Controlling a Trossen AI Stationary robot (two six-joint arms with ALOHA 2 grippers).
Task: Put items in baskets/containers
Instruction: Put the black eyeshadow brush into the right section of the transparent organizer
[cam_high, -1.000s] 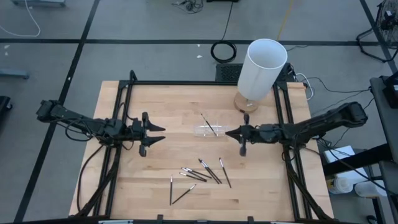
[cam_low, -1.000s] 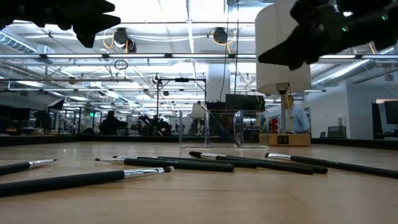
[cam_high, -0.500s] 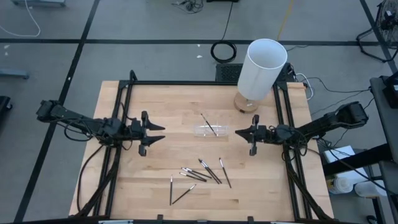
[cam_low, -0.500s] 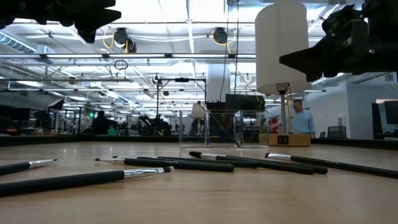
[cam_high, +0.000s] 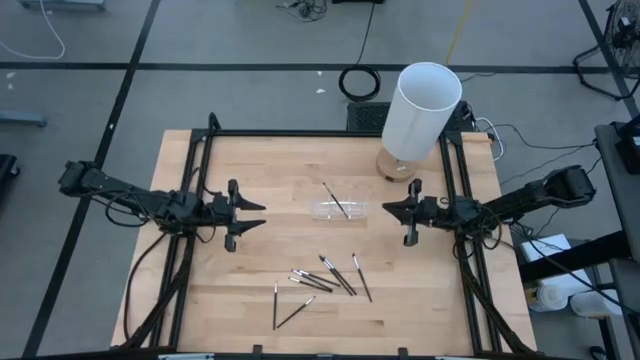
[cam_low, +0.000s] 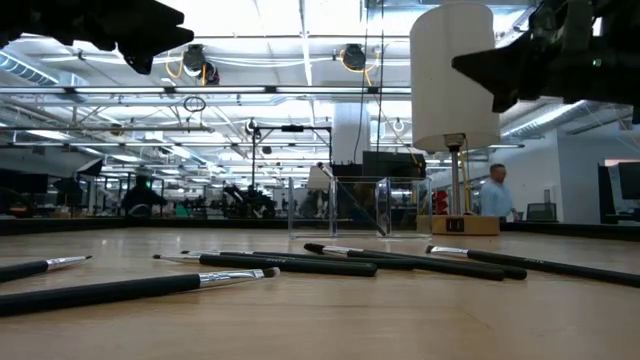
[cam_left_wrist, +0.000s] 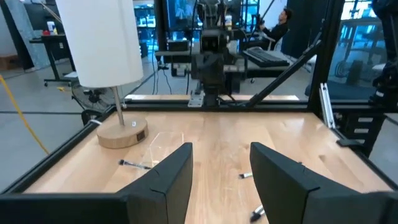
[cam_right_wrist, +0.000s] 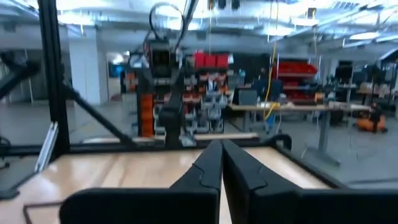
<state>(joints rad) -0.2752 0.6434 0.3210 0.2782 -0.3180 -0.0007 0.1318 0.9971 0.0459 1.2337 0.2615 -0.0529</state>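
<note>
1 stick (cam_high: 336, 201) across clear tray (cam_high: 352, 211); rest loose.

Pale wood-grain table (cam_high: 260, 290); beside the clear tray (cam_high: 340, 210) stands a white cylinder (cam_high: 422, 110) on a tan wooden base (cam_high: 393, 167). Dark sticks (cam_high: 330, 278) have silvery tips.

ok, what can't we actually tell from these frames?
- Clear tray, high view: walls nearly invisible; unclear whether the brush lies fully inside.
- Brush pile, high view: overlapping and thin, so the exact count is unsure.
- Right wrist view: shut right gripper blocks the table; no brushes visible.
</note>
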